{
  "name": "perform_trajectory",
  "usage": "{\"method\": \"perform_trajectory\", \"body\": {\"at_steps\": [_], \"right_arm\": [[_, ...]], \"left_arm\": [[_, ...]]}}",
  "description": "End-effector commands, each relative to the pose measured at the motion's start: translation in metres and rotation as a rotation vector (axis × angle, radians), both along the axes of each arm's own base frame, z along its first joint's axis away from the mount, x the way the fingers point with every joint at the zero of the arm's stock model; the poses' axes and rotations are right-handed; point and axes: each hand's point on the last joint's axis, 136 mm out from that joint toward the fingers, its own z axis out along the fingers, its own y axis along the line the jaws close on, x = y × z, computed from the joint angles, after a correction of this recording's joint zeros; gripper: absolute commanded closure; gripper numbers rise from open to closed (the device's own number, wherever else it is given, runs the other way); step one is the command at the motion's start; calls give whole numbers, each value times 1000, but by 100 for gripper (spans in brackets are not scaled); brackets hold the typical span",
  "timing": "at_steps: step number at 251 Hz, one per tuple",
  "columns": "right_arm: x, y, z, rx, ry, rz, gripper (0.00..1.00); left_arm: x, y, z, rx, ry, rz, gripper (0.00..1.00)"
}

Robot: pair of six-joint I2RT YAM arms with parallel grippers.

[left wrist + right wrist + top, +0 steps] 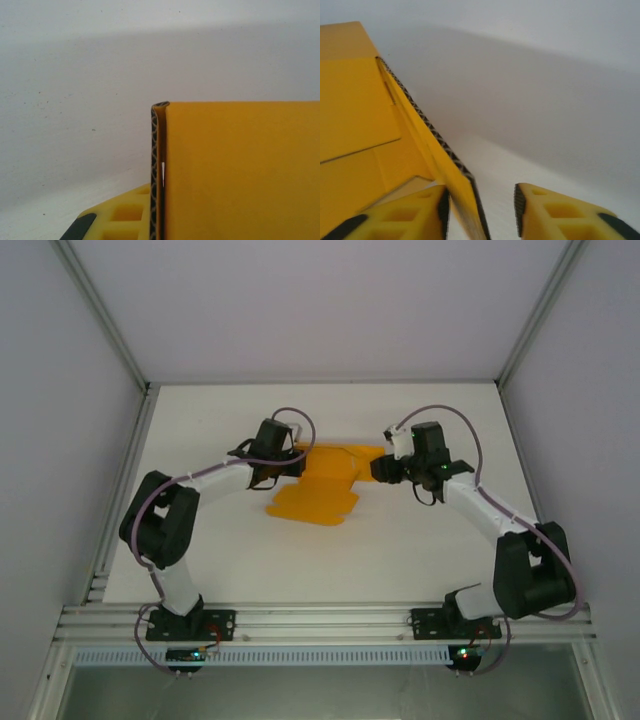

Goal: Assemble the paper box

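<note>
Mid-worktop [430, 540]: box [318, 492], a corrugated sheet lying partly flat, flaps raised at the far end. Pinched at its left flap by left gripper [293, 464], jaws narrow. Straddled at right flap by right gripper [380, 469], half-wide, one finger [555, 217] clear.

Illumination: bright, diffuse, from overhead; top view evenly lit, slightly soft overall. Shadows: faint and narrow along the near edge of the paper box [318, 485]. Wrist views: broad grey shadow band behind the paper box; its nearest card edge blurred in the right wrist view.
</note>
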Motion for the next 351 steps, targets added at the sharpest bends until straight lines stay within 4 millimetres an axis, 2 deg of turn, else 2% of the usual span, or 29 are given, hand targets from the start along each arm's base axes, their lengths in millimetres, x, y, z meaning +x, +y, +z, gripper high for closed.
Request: {"method": "perform_trajectory", "body": {"at_steps": [1, 79, 89, 135, 219, 253, 280, 308, 320, 333, 351], "right_arm": [[-2, 6, 3, 29, 17, 49, 63], [-1, 8, -1, 37, 27, 61, 69], [0, 8, 0, 35, 25, 61, 73], [3, 8, -2, 32, 31, 53, 79], [22, 2, -18, 7, 32, -44, 88], [33, -11, -20, -57, 25, -189, 90], [38, -26, -24, -274, 2, -363, 90], [29, -38, -36, -451, 62, -517, 89], [27, -38, -40, -487, 85, -548, 89], [30, -46, -38, -526, 69, -631, 89], [27, -43, -44, -545, 73, -667, 89]], "left_arm": [[0, -7, 18, -56, -27, -39, 100], [-2, -12, 19, -69, -18, -64, 100], [-3, -12, 18, -71, -14, -68, 100], [-4, -16, 19, -81, -6, -81, 100], [-4, -31, 17, -124, 22, -114, 100], [-5, -37, 16, -131, 32, -111, 100], [-2, -39, 11, -111, 48, -87, 100], [1, -42, 8, -103, 65, -76, 100], [2, -43, 7, -103, 70, -71, 100], [3, -43, 7, -104, 74, -66, 100], [4, -44, 7, -109, 77, -60, 100]]}}
